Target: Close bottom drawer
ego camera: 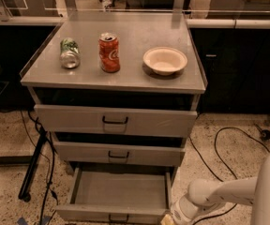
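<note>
Cabling (32,125) and a black stand leg (32,168) occupy the floor at far left, beside the cabinet's flank. On the table (125,81), left to right: a green can (70,53) lying on its side, a red can (109,52) upright just beside it, and a pale bowl (165,60) toward the right edge. None bears on the task.

Below the table, the top drawer (78,121) and the middle drawer (78,153) each stand slightly proud of the frame, with a dark gap above each. The bottom drawer (121,189) is pulled well out at floor level, showing its plain grey tray. Its low front panel and black handle (118,217) sit at the lower frame edge.

At lower right, the white arm (219,193) reaches in from the right, low over the floor. The claw (167,219) sits just beside the right front corner of the bottom drawer. It appears to be at the front panel, but contact cannot be confirmed. Whether the claw is released or clenched cannot be told.

Assessment: the step in hand is positioning for the push, and the closing itself is not yet done. The next move calls for the claw to bear squarely on the front panel, nearer the handle than the corner. A straight push toward the cabinet should then keep the drawer from racking on its runners.
</note>
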### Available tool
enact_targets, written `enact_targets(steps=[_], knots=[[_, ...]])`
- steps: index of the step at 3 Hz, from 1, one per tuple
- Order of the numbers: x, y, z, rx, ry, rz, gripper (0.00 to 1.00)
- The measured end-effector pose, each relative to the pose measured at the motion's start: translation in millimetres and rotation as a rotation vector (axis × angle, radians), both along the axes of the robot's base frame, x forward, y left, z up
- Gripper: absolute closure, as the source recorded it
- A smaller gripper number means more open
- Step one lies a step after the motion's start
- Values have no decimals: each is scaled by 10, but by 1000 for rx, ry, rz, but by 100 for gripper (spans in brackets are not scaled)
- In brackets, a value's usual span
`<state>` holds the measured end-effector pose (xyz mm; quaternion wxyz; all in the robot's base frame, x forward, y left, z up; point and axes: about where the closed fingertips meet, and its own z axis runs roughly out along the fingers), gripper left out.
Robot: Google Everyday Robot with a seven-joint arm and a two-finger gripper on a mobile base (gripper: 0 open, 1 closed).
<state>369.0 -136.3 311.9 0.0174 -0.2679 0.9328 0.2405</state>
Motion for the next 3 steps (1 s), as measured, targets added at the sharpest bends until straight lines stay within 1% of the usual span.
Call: enact_targets(steps=[1, 2, 3], knots=[[139, 123, -552, 41, 43, -57, 100], [149, 129, -573, 43, 44, -60, 100], [90, 164, -760, 25, 54, -72, 100]])
